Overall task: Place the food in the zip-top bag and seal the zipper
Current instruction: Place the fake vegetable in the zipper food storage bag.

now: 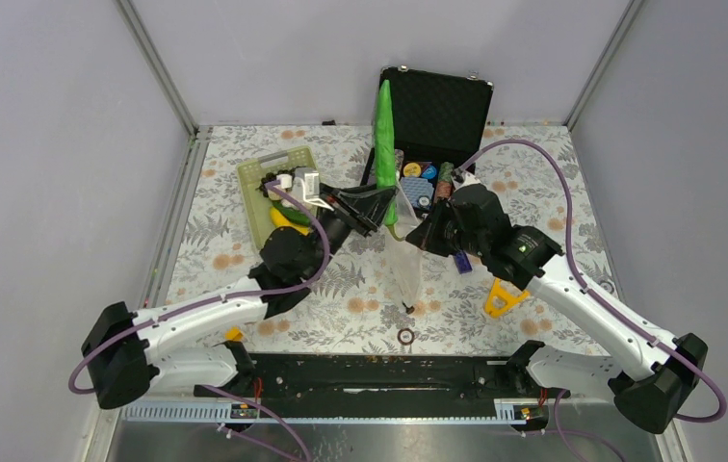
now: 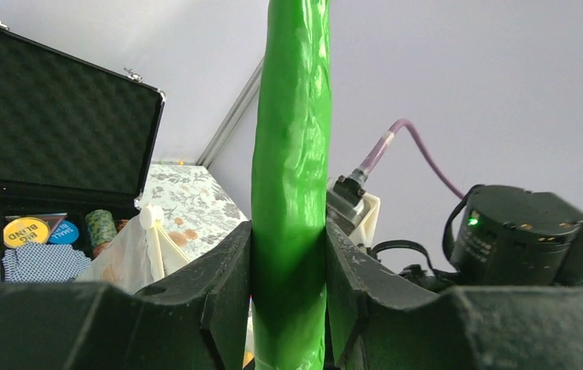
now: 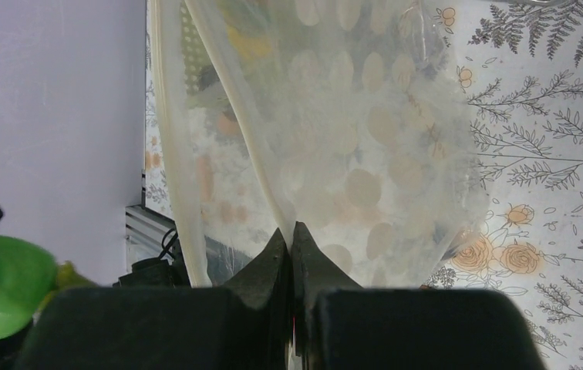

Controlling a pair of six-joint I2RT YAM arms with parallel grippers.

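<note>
Zip-top bag [image 1: 404, 271], clear plastic printed with cream dots, hangs near the middle of the floral-clothed table [image 1: 360, 310], pinched at its upper edge by the right gripper [image 1: 428, 234]. The right wrist view shows that gripper's fingers [image 3: 273, 266] pressed together on a fold of the film, with the crinkled bag [image 3: 365, 139] spreading away from them. A pale band, the zipper [image 3: 171, 154], runs along the bag's edge, and whether the mouth is parted cannot be told for sure.

The left gripper [image 1: 377, 206] clamps a long green chili pepper and holds it upright. In the left wrist view both fingers [image 2: 219, 285] press on the toy's lower part [image 2: 292, 116], and most of its length rises above them. From above, the chili pepper's lower end sits just beside the top of the bag; whether it has entered the bag is not clear.

To the left, a lime-green slotted basket [image 1: 256, 219] holds other toy foods, among them a yellow banana [image 1: 289, 220]. Behind the grippers stands an open black case [image 1: 442, 106] holding poker chips [image 1: 418, 183]. A yellow triangular tool [image 1: 503, 298] lies on the cloth beside the right arm.
</note>
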